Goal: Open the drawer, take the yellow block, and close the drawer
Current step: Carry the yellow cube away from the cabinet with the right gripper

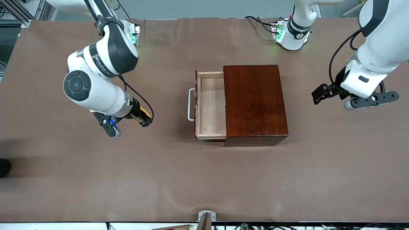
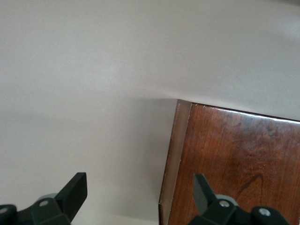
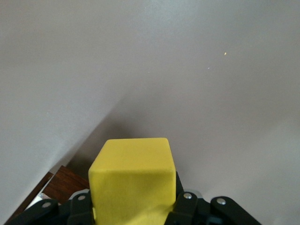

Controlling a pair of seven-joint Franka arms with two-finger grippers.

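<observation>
Your right gripper (image 1: 144, 119) is pinching the yellow block (image 3: 132, 180) in the air over the bare table (image 1: 96, 179), toward the right arm's end from the wooden box (image 1: 254, 102). The drawer (image 1: 211, 105) stands pulled out of the box, its white handle (image 1: 191, 104) facing that gripper. Your left gripper (image 2: 140, 197) waits with fingers spread, over the box's edge at the left arm's end.
</observation>
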